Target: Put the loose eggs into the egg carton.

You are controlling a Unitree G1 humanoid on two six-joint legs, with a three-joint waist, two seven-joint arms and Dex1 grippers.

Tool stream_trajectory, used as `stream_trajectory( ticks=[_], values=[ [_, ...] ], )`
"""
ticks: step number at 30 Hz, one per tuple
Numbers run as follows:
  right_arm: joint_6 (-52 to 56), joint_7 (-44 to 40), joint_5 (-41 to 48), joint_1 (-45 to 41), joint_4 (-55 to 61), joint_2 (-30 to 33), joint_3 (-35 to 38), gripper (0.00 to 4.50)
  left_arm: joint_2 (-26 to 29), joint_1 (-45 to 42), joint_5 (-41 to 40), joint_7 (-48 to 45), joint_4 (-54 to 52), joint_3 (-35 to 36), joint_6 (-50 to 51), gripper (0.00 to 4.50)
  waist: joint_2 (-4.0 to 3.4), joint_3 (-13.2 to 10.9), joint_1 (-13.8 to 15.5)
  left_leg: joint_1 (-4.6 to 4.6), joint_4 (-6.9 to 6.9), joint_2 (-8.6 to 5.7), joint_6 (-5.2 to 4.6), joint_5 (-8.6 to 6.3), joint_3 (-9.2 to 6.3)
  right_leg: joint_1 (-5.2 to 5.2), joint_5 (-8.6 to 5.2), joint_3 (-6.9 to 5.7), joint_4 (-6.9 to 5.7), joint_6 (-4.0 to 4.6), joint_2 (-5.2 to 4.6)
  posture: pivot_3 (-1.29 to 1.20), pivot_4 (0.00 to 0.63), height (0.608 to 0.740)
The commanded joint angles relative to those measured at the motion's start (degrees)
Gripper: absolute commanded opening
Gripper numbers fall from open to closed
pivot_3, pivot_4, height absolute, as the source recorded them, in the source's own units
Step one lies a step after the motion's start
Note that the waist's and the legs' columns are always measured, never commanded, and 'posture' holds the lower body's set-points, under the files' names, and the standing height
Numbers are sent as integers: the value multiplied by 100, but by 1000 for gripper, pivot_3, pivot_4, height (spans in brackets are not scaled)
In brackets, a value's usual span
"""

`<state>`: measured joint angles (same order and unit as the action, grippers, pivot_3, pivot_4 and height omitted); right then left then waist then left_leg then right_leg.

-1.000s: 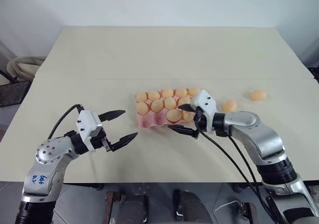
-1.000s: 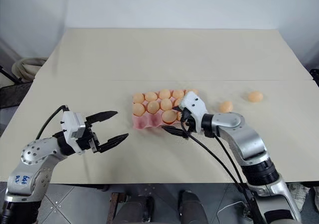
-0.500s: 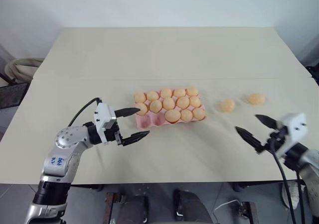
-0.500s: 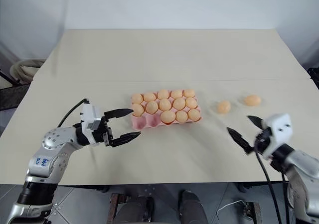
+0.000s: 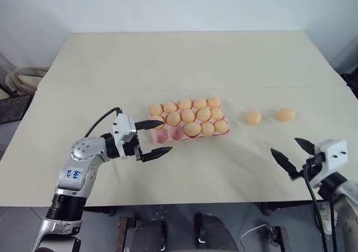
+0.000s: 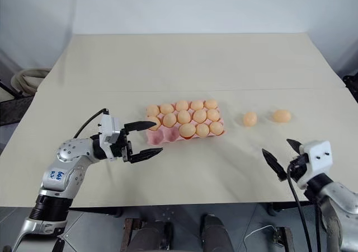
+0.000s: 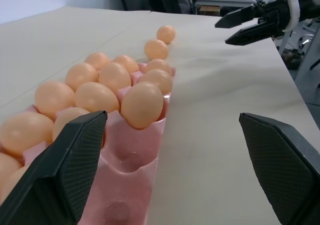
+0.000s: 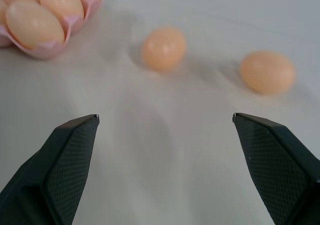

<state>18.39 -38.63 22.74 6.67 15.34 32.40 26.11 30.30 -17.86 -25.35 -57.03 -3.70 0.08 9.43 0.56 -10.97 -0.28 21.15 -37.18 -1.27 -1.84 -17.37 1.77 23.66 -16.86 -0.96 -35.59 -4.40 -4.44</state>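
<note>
From the head, our two eyes look forward and down over the whole table (image 5: 184,61), nearly the same picture twice. Our left wrist camera sits low and close by the egg carton (image 7: 135,160), facing along it toward the table's right edge. Our right wrist camera faces the two loose eggs (image 8: 163,48) from close, sharing the carton's corner.

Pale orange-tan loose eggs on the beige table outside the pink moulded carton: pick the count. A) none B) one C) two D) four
C: two pale orange-tan loose eggs lie on the beige table, to the right of the pink moulded carton.
</note>
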Motion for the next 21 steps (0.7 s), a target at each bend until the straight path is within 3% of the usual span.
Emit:
stream_trajectory(
  ticks=[1, 10, 21],
  values=[
    [71, 92, -115, -470, -277, 242, -196, 4477, 40, 152, 44, 112, -213, 153, -117, 4500, 0, 0, 11, 0, 1, 0, 0, 0, 0, 0, 0, 0, 0, 0, 0, 0, 150, 740],
    [-396, -193, -779, -2284, -2763, 1050, -774, 4477, 60, 608, 34, 425, -675, 364, -110, 4500, -1, -1, 20, 8, 5, -1, -3, -1, -3, 4, 0, -8, 7, 0, -2, 0, 150, 740],
    [-1439, -463, -1456, -4570, -6141, 1136, -1447, 4477, 68, 743, 11, 619, -922, 428, -4, 4500, -2, -1, -58, 4, -6, 0, -5, -1, 16, 4, 1, -3, -3, -2, 0, 0, 150, 740]
  ],
)
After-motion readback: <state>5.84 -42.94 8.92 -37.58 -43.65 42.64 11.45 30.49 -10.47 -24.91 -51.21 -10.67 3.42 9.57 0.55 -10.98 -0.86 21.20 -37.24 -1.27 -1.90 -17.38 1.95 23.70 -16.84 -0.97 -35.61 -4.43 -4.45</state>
